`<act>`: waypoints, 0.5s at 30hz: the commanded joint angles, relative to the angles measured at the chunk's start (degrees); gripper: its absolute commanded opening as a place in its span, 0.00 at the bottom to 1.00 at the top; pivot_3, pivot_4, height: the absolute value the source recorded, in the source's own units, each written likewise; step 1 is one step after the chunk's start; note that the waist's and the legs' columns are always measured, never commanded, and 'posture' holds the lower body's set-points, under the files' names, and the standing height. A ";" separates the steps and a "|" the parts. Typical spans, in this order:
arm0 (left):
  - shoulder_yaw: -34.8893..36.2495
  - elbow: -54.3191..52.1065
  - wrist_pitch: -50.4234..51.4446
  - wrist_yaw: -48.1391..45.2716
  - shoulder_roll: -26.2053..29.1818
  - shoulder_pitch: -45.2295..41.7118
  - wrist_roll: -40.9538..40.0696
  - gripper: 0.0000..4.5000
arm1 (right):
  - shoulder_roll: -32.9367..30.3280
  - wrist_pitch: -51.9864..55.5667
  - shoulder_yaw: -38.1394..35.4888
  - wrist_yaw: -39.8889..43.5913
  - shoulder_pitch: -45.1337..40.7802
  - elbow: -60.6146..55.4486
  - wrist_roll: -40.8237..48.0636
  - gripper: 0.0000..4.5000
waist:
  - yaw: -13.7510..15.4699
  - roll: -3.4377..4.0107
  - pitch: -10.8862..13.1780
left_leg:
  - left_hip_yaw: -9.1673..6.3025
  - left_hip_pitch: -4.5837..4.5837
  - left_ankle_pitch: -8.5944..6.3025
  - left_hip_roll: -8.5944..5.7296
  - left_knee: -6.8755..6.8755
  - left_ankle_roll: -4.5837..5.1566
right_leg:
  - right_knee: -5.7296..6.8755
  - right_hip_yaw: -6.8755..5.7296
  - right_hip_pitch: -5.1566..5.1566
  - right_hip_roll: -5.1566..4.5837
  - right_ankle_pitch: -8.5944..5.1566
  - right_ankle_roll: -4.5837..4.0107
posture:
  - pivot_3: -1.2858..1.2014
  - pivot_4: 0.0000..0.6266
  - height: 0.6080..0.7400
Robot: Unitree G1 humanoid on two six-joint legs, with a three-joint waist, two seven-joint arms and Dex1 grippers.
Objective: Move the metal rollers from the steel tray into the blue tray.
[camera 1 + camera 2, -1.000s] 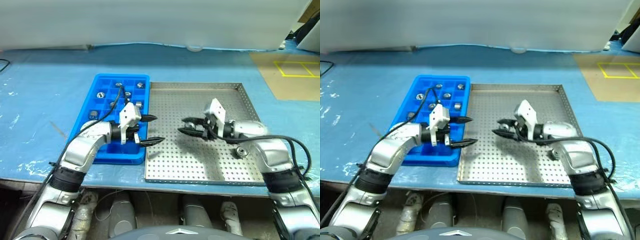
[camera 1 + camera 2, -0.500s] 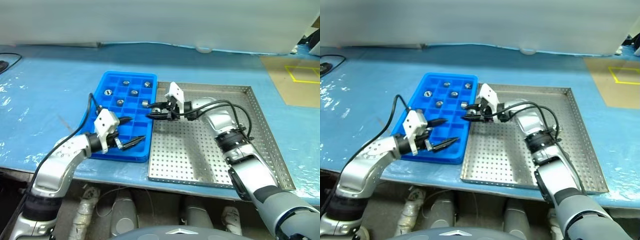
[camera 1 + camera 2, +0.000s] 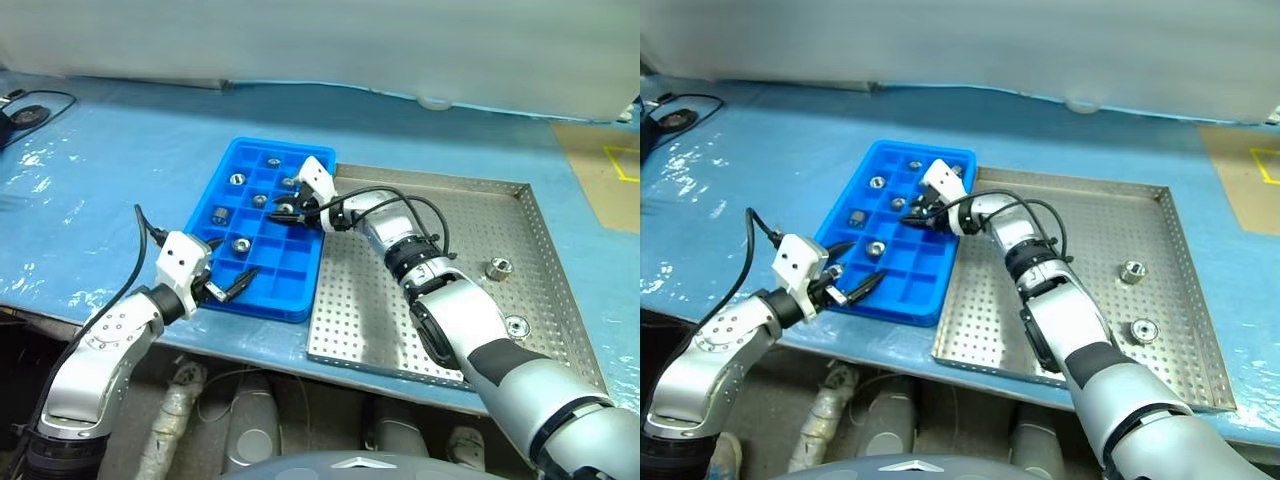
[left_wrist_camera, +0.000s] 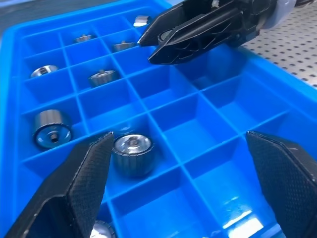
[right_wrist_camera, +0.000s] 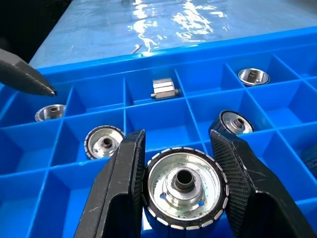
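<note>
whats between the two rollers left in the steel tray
Nothing: in the left eye view, only bare perforated floor of the steel tray lies between the far roller and the near roller.

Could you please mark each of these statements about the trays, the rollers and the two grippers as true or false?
1. The right gripper is shut on a metal roller above the blue tray. True.
2. The left gripper also holds a roller. False: its fingers stand wide apart with nothing between them.
3. Two rollers, one and another, lie on the steel tray. True.
4. The blue tray sits to the robot's right of the steel tray. False: it lies on the robot's left, alongside the steel tray.
5. Every compartment of the blue tray is filled. False: several hold rollers, many are bare.
</note>
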 commanded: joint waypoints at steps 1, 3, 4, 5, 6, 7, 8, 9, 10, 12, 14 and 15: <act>1.25 -2.26 0.00 1.75 -0.73 -0.12 -0.14 1.00 | 1.12 -2.43 -1.34 -1.73 -2.79 1.79 -1.50 0.37 | 0.18 0.00 0.00 | -0.01 -0.02 0.00 0.00 -0.01 -0.01 | 0.00 -0.01 -0.01 0.00 -0.01 0.00 | 0.70 0.24 1.00; 1.27 -2.33 0.09 2.09 -0.69 -0.06 -0.18 1.00 | 1.32 -3.07 -1.14 -1.96 -2.81 3.10 -2.61 0.37 | 0.36 0.00 0.00 | -0.03 -0.03 0.00 0.00 -0.02 -0.01 | 0.00 -0.03 -0.01 0.00 -0.04 0.00 | 0.70 0.24 1.00; 1.28 -2.36 0.10 2.22 -0.69 -0.01 -0.19 1.00 | 1.33 -3.28 -1.10 -1.87 -2.73 3.53 -3.09 0.37 | 0.44 0.00 0.00 | -0.05 -0.03 0.01 0.00 -0.04 -0.02 | 0.00 -0.04 -0.01 0.01 -0.06 0.00 | 0.70 0.24 1.00; 1.35 -2.41 0.13 2.43 -0.84 0.02 -0.32 1.00 | 1.33 -3.59 -1.06 -1.85 -2.59 3.85 -3.55 0.37 | 0.49 0.01 0.00 | -0.06 -0.03 0.01 0.00 -0.05 -0.02 | 0.00 -0.05 -0.02 0.01 -0.07 0.00 | 0.70 0.24 1.00; 1.43 -2.46 0.14 2.56 -0.95 0.06 -0.48 1.00 | 1.41 -3.74 -1.23 -1.86 -2.53 4.05 -3.78 0.37 | 0.55 0.01 0.00 | -0.07 -0.06 0.02 0.00 -0.07 -0.03 | 0.00 -0.07 -0.03 0.01 -0.07 0.00 | 0.70 0.24 1.00; 1.45 -2.55 0.22 2.66 -1.04 0.06 -0.70 1.00 | 1.56 -3.69 -1.52 -1.62 -2.42 4.09 -3.77 0.37 | 0.60 0.01 0.00 | -0.08 -0.07 0.03 0.00 -0.09 -0.05 | 0.00 -0.08 -0.05 0.01 -0.07 0.00 | 0.70 0.24 1.00; 1.29 -2.48 0.24 2.71 -1.06 -0.04 -0.74 1.00 | 1.72 -3.82 -1.63 -1.36 -2.10 3.95 -3.86 0.45 | 0.64 0.01 0.00 | -0.09 -0.07 0.04 0.00 -0.10 -0.07 | 0.00 -0.09 -0.05 0.02 -0.08 0.00 | 0.70 0.24 1.00; 0.96 -2.22 0.18 2.74 -1.01 -0.32 -0.60 1.00 | 1.84 -4.11 -1.57 -1.13 -1.69 3.78 -4.10 0.54 | 0.70 0.01 0.00 | -0.10 -0.07 0.04 0.00 -0.11 -0.07 | 0.00 -0.10 -0.05 0.02 -0.08 0.00 | 0.70 0.24 1.00; 0.72 -2.02 0.13 2.76 -0.97 -0.53 -0.48 1.00 | 1.92 -4.36 -1.54 -0.97 -1.41 3.68 -4.35 0.60 | 0.76 0.01 0.00 | -0.12 -0.07 0.04 0.00 -0.12 -0.08 | 0.00 -0.11 -0.05 0.02 -0.08 0.00 | 0.70 0.24 1.00; 0.48 -1.49 0.19 2.87 -1.36 -1.60 -0.81 1.00 | 1.87 -4.93 -1.97 -1.95 -1.06 3.47 -4.68 0.74 | 1.03 0.01 0.01 | -0.14 -0.07 0.06 0.00 -0.16 -0.10 | 0.00 -0.13 -0.06 0.03 -0.08 -0.01 | 0.70 0.24 1.00; -0.06 -0.94 0.25 2.47 -1.43 -2.70 -0.91 1.00 | 1.36 -5.23 -2.73 -1.77 -0.62 2.86 -4.38 0.90 | 1.30 0.02 0.01 | -0.16 -0.07 0.08 0.00 -0.20 -0.13 | 0.01 -0.15 -0.06 0.03 -0.08 -0.01 | 0.70 0.24 1.00; -0.52 -0.61 0.27 2.18 -1.40 -3.38 -0.79 1.00 | 0.98 -5.39 -3.43 -1.33 -0.42 2.28 -3.86 0.96 | 1.34 0.02 0.01 | -0.17 -0.07 0.09 0.00 -0.20 -0.15 | 0.02 -0.16 -0.06 0.03 -0.08 -0.01 | 0.69 0.24 1.00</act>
